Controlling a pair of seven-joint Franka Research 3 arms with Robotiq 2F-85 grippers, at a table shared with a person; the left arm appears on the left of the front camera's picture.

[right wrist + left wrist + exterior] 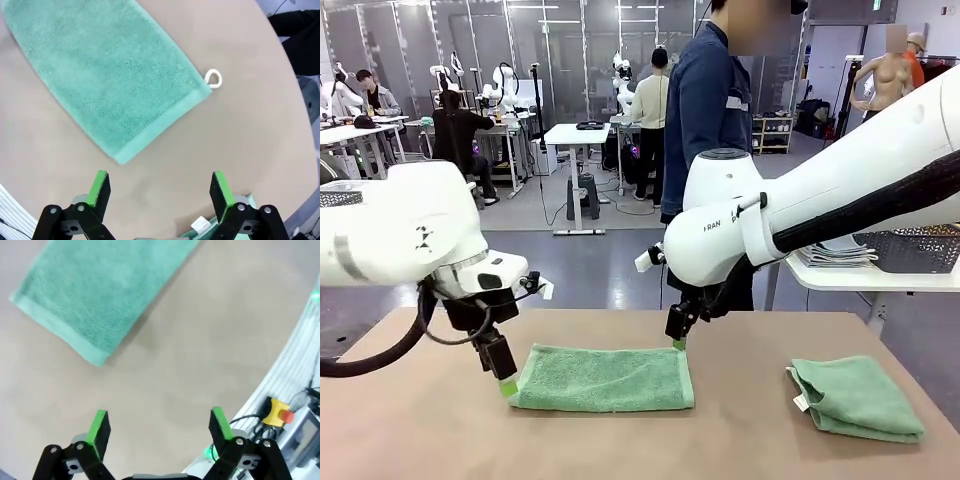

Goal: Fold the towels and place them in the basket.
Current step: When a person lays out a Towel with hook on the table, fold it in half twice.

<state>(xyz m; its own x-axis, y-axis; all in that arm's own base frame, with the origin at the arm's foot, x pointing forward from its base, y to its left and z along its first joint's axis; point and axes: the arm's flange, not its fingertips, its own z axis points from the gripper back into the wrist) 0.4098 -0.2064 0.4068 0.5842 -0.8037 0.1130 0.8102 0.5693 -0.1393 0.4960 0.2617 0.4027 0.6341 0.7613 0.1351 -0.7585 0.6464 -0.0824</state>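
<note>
- Two towels are laid on the tabletop point(420, 430): a flat towel point(605, 378) in the middle and a folded towel point(855, 397) at the right.
- The left hand point(508, 386) is held wide open, just beside the flat towel's left end.
- The right hand point(678, 343) is held wide open, near its far right corner.
- The basket point(912, 250) is set on a side table point(840, 275), far right.

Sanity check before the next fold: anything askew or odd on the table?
Nothing serious. The right-hand towel is folded loosely, its edges uneven; the centre towel lies flat and square. Nothing spilled or damaged.
</note>
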